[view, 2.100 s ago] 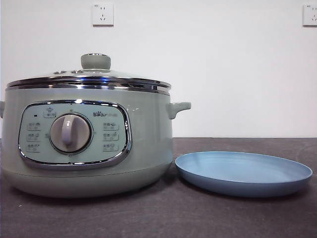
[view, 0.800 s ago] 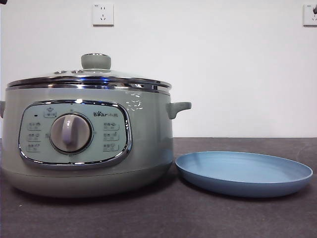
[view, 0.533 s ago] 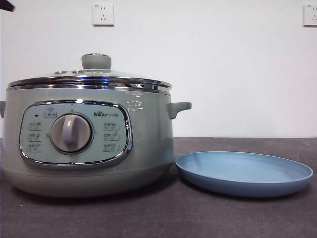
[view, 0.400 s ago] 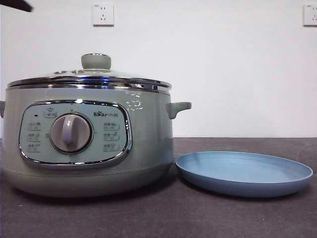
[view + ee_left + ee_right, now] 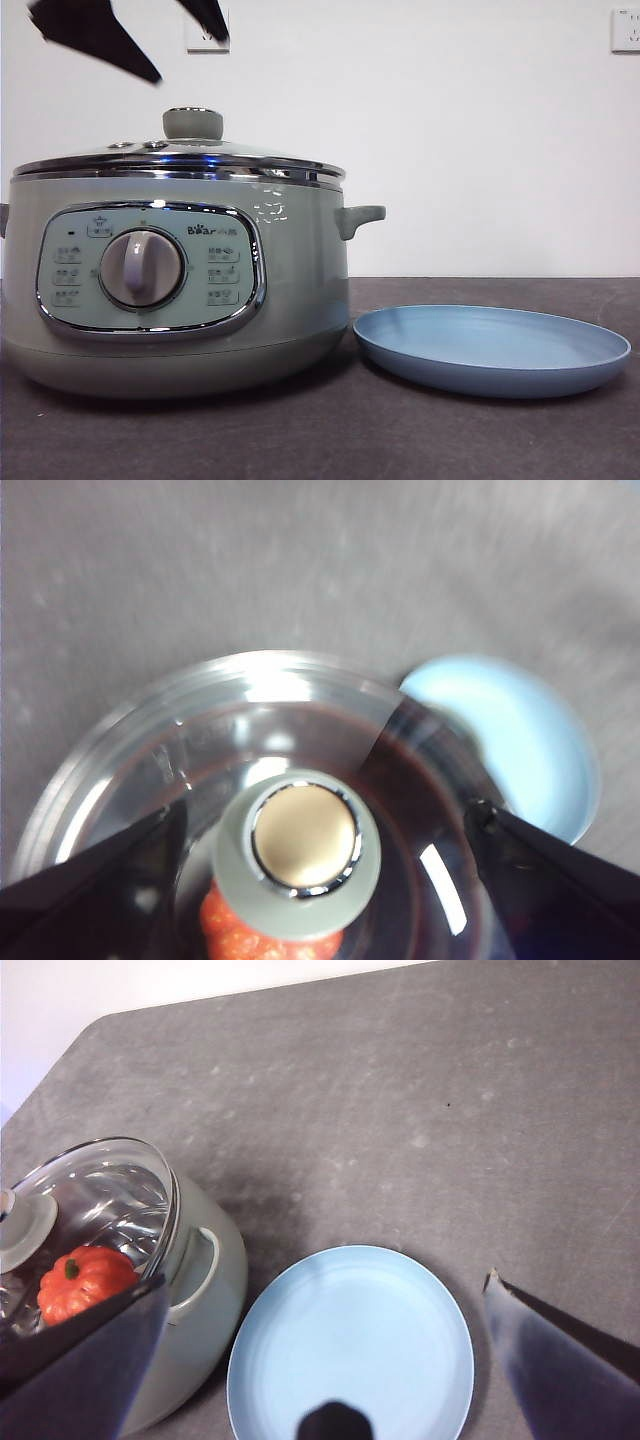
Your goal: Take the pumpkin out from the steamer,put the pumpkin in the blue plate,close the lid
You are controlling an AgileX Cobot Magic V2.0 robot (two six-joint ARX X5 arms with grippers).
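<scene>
The left gripper [image 5: 170, 45] is hanging spread wide directly above the lid [image 5: 180, 158], its two black jaws standing apart on either side of the knob [image 5: 297, 855] and gripping nothing. There is a clear gap of white wall showing between the jaw tips and the knob's top. The lid is sitting square on the steamer [image 5: 300, 290], chrome rim all round. The pumpkin [image 5: 85, 1282] is resting inside, showing orange through the glass. The blue plate [image 5: 492, 350] is lying bare just beside the steamer's base, under the side handle [image 5: 358, 219], with open dark table [image 5: 400, 440] in front of it and behind it. The right gripper [image 5: 320, 1360] is waiting high over the plate, jaws wide apart and holding nothing.
</scene>
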